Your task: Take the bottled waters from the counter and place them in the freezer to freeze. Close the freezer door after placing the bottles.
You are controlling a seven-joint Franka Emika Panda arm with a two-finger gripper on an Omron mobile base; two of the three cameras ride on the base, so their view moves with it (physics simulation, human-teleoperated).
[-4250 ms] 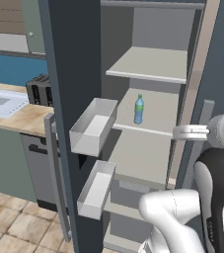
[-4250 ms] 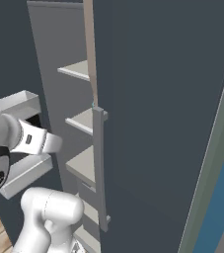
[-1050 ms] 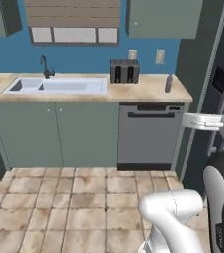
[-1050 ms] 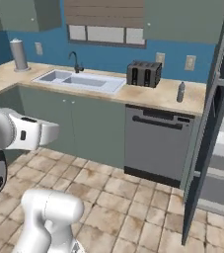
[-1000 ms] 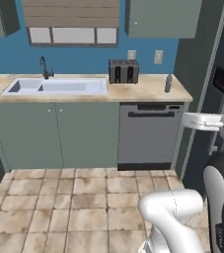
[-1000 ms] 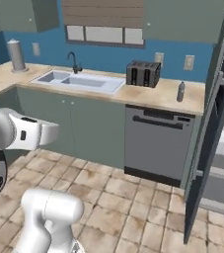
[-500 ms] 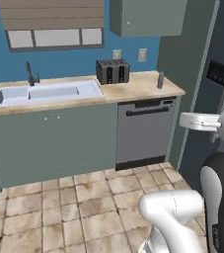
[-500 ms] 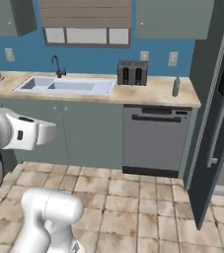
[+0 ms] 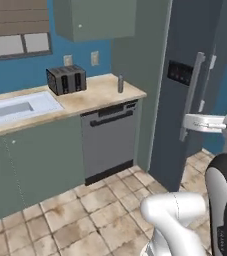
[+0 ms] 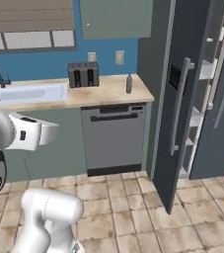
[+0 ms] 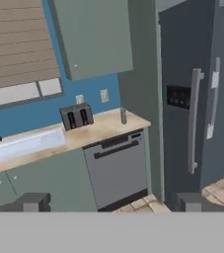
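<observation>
Grey bottle [image 9: 120,84] stands upright, long axis vertical, at the tabletop's [image 9: 102,93] far right end beside the freezer door [image 10: 175,113], which hangs ajar. Toaster [image 9: 66,80] sits well left. Fingers [image 11: 112,201] spread wide, holding nothing.

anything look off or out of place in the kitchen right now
The freezer door stands open, swung out over the floor. One grey bottle stands upright on the counter near the freezer end. Nothing looks spilled, tipped or damaged.
</observation>
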